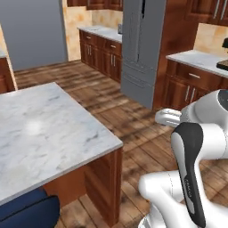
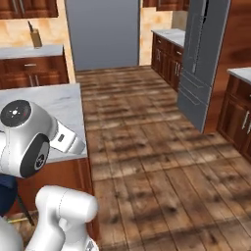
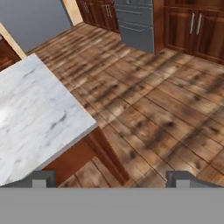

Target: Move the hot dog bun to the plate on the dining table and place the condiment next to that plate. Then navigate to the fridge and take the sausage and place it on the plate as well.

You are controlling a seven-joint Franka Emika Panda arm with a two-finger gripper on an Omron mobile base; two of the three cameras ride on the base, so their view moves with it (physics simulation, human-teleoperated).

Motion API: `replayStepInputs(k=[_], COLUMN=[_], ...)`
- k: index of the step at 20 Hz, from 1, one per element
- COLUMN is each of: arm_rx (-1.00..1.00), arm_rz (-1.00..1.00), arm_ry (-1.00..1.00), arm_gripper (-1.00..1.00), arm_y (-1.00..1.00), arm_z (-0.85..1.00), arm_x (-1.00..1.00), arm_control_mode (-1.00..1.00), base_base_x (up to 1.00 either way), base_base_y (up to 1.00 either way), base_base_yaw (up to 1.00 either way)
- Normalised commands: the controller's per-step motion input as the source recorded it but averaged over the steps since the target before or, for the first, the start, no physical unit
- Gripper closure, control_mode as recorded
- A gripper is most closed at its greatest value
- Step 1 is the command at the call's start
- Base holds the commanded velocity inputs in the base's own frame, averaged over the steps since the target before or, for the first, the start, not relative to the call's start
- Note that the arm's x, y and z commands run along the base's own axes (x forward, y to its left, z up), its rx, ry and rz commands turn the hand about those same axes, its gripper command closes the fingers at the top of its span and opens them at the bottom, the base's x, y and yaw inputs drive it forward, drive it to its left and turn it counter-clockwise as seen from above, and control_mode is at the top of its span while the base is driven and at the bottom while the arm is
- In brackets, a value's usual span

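The tall grey fridge stands shut across the wooden floor, with its drawers at the top of the hand view. A corner of the marble dining table lies bare at the left. My gripper hangs open over the floor beside that corner, with nothing between its fingertips. The hot dog bun, the plate, the condiment and the sausage are out of view.
Dark wood cabinets with a marble counter flank the fridge on the right, and more stand behind it. A blue stool is tucked under the table. A knife block stands on the tiled counter. Open wooden floor stretches to the fridge.
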Motion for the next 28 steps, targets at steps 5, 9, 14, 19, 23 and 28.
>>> replayStepInputs(k=[5, 9, 14, 19, 23, 28], arm_rx=[0.0, 0.0, 0.0, 0.0, 0.0, 0.0], arm_rz=[0.0, 0.0, 0.0, 0.0, 0.0, 0.0], arm_ry=[0.0, 0.0, 0.0, 0.0, 0.0, 0.0], arm_gripper=[-1.0, -1.0, -1.0, -1.0, -1.0, -1.0], arm_y=[0.0, 0.0, 0.0, 0.0, 0.0, 0.0], arm_z=[0.0, 0.0, 0.0, 0.0, 0.0, 0.0], arm_x=[0.0, 0.0, 0.0, 0.0, 0.0, 0.0], arm_control_mode=[1.0, 1.0, 1.0, 1.0, 1.0, 1.0], base_base_x=[0.67, 0.92, 1.0, 1.0, 1.0, 1.0], base_base_y=[-1.0, -1.0, -0.65, -0.45, -0.29, -0.04], base_base_yaw=[-0.01, 0.05, 0.25, 0.28, 0.18, 0.05])
